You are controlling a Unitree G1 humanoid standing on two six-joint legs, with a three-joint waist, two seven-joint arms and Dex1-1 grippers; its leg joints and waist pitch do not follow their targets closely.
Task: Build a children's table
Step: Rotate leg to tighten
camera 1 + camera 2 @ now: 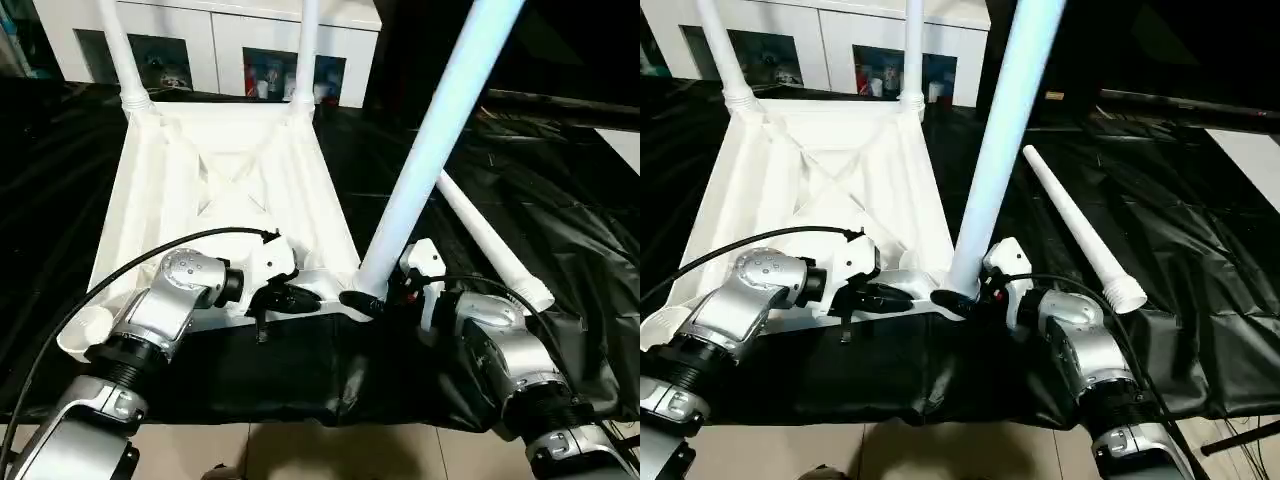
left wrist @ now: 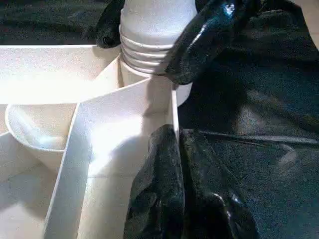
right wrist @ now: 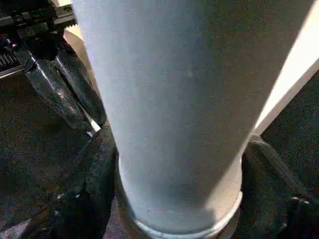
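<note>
The children's table [image 1: 225, 190] lies upside down on the black-cloth work table [image 1: 560, 200]. The right gripper [image 1: 362, 300] clamps a leg [image 1: 430, 140] standing in the near corner socket; the left gripper [image 1: 285, 298], fingers together, pinches the tabletop's rim. A loose leg [image 1: 1080, 232] lies beside.

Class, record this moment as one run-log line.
right gripper: shut on third leg, at near-right socket | left gripper: shut on tabletop rim | two legs fitted | fourth leg: lying on black cloth
</note>
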